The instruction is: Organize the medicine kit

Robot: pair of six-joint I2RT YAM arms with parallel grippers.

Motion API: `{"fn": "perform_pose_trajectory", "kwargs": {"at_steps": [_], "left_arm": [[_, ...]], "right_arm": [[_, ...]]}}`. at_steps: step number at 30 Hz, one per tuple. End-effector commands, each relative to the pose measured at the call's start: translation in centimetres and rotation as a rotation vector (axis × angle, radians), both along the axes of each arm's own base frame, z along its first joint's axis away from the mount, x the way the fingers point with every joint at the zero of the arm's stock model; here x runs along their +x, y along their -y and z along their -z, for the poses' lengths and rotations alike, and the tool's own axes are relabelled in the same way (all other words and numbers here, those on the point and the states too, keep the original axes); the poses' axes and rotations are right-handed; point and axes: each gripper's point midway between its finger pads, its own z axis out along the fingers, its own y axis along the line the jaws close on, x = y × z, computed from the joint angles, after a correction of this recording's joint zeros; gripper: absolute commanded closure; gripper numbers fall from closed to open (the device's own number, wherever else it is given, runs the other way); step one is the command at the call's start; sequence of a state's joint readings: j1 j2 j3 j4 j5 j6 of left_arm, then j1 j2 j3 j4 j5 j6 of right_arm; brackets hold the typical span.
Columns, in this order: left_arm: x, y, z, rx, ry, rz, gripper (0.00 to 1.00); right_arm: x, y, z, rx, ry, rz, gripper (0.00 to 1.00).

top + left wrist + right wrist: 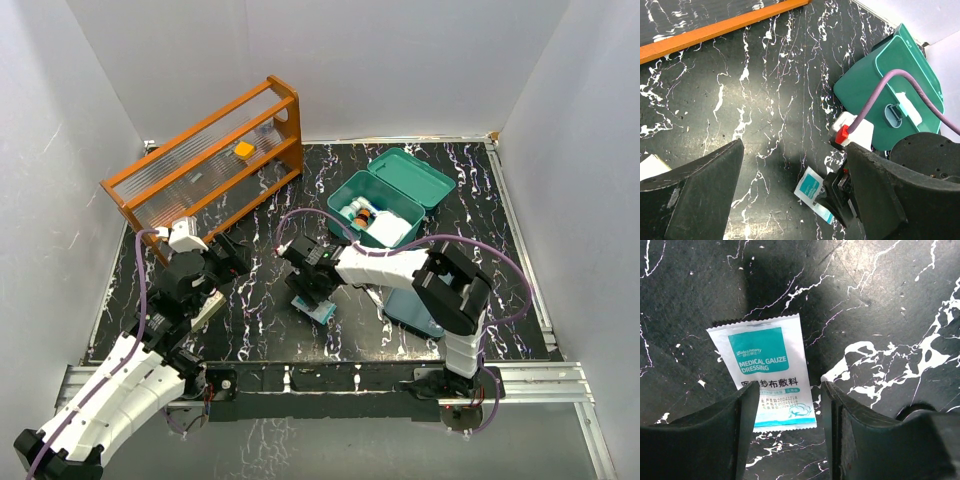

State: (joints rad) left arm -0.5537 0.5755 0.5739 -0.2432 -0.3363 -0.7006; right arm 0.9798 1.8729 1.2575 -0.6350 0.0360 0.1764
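The teal medicine kit [372, 193] stands open at the back right, its lid [414, 175] laid back, with small bottles and white items inside. It also shows in the left wrist view, the medicine kit [890, 85] at upper right. A white and teal gauze dressing packet [762, 367] lies flat on the black marbled table. My right gripper [790, 390] is low over the packet [321, 311], open, with the left finger overlapping its lower left edge. My left gripper [795, 150] is open and holds nothing, off to the left of the packet [811, 191].
An orange wooden rack [205, 160] stands at the back left, with a small orange item on it. A blue-grey tray [412, 308] sits partly under the right arm. A white flat item [207, 309] lies beside the left arm. White walls enclose the table [330, 170].
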Motion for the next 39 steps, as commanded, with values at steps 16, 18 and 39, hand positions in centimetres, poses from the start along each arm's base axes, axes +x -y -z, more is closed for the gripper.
{"fn": "perform_pose_trajectory", "kwargs": {"at_steps": [16, 18, 39], "left_arm": [[0.0, -0.4, 0.2, 0.007, -0.005, -0.022, 0.17], [0.0, -0.4, 0.2, 0.007, -0.006, -0.025, 0.17], [0.5, 0.2, 0.9, 0.02, -0.016, -0.003, 0.17]], "right_arm": [[1.2, -1.8, -0.8, 0.056, 0.026, 0.037, 0.87], [1.3, -1.9, -1.1, 0.073, 0.034, 0.063, 0.93], [-0.4, 8.1, -7.5, 0.235, 0.19, 0.686, 1.0]]}}
